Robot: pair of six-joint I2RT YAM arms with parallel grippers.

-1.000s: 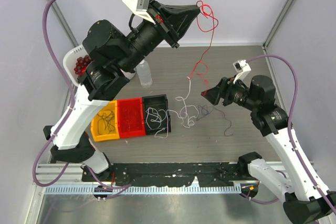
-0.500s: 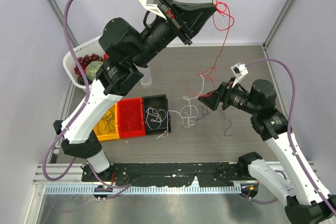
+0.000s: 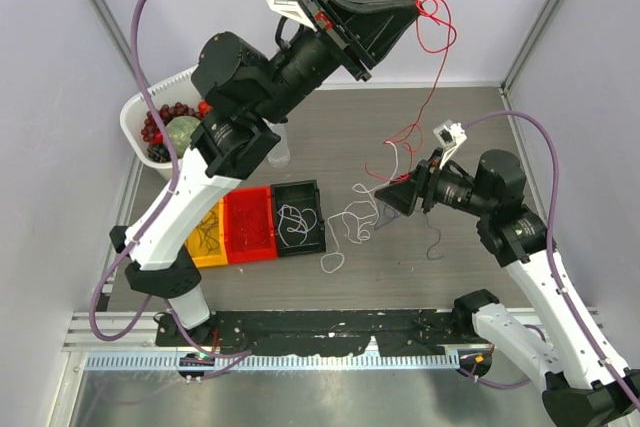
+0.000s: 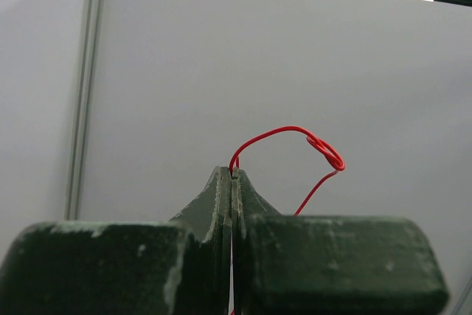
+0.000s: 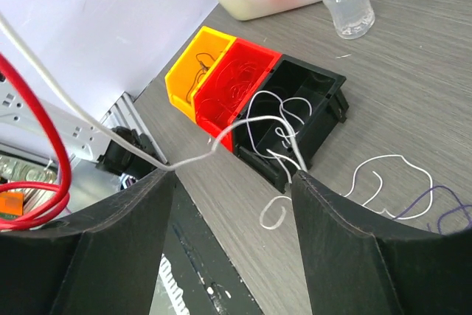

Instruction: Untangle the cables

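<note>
My left gripper (image 3: 415,2) is raised high at the back and shut on the red cable (image 3: 438,67), which hangs down toward the tangle on the table. In the left wrist view the jaws (image 4: 232,175) are closed, with a red loop (image 4: 295,132) sticking out above them. My right gripper (image 3: 385,197) is open well above the table. A white cable (image 5: 251,119) drapes across both its fingertips, with the red cable (image 5: 44,130) at its left. White cables (image 3: 345,222) lie curled beside and inside the black bin (image 3: 298,187). A dark purple cable (image 3: 432,242) lies under the right arm.
A yellow bin (image 3: 205,232) holding dark wires and a red bin (image 3: 250,225) stand left of the black bin. A white basket (image 3: 140,117) of red fruit and a clear bottle (image 3: 283,152) stand at the back left. The grey walls stand close on three sides.
My left gripper has carried the red cable higher and to the right. The white tangle has been drawn rightward, partly out of the black bin. My right gripper has edged left.
</note>
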